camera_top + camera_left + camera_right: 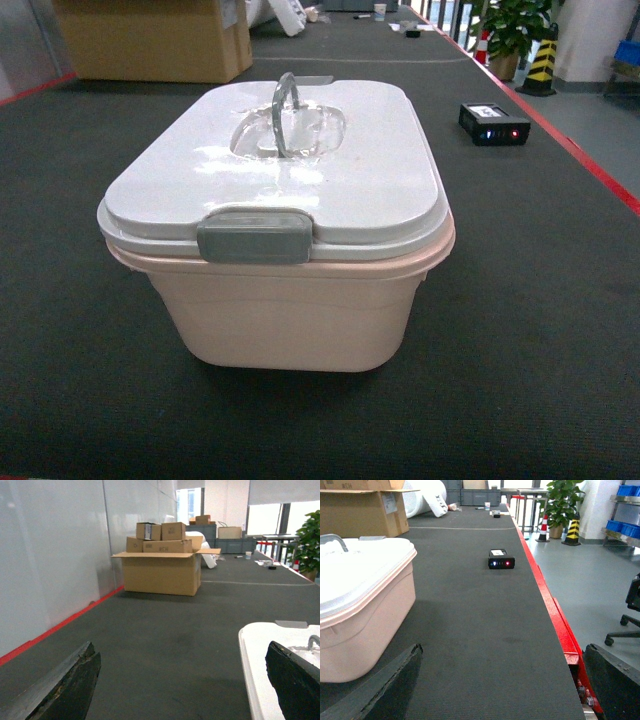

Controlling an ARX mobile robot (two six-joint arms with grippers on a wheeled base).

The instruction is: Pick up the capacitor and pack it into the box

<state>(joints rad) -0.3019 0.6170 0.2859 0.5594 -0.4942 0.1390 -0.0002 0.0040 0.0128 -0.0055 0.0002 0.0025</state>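
Both grippers stand open and hold nothing: the left gripper [182, 680] hangs over dark matting just left of the box, and the right gripper [502, 680] hangs over the matting just right of it. The box [290, 310] sits on the dark conveyor mat [540, 330], lid [330, 170] on, grey latch [254, 236] facing the camera, handle [283, 115] upright. Farther off lie a small black device [494, 123] with lit indicators and a brown cardboard carton [150, 38]; no capacitor is visible.
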